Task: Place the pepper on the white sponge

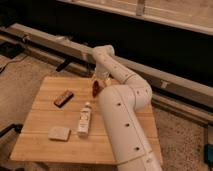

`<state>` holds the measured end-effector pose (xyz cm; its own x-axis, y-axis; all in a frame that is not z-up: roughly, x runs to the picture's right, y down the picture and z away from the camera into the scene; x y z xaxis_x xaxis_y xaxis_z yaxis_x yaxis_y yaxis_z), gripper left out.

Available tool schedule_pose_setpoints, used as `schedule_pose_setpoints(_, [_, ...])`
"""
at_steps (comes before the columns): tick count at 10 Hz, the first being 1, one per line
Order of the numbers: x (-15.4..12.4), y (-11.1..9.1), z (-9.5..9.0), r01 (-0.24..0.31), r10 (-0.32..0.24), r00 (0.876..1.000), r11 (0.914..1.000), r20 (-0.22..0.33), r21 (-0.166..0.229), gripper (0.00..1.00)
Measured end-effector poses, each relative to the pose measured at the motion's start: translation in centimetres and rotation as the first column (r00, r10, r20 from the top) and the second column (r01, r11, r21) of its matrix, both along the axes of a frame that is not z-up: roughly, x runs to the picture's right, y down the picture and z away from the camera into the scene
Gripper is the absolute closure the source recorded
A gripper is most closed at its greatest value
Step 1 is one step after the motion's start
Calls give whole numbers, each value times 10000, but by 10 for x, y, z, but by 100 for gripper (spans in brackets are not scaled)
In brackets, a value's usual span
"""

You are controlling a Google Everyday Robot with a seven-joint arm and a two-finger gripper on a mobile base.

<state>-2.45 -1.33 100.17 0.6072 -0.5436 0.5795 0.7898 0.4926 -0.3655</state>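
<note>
The pepper [95, 89], small and red-brown, lies on the wooden table [45, 115] near its far edge. My gripper [100, 80] hangs from the wrist just above and slightly right of the pepper, pointing down, open, with nothing held. The white sponge [59, 133], a pale flat pad, lies at the table's front left, well away from the gripper. My white arm [122, 130] covers the right side of the table.
A flat dark brown block [63, 98] lies left of the pepper. A slim white bottle [85, 119] lies on its side mid-table, between pepper and sponge. A long metal rail [55, 47] runs behind the table.
</note>
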Motion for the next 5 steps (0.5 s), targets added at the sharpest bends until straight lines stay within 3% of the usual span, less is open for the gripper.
schedule_pose_setpoints(5, [-14,8,13,268,-264,9993,9996,283,-135,20])
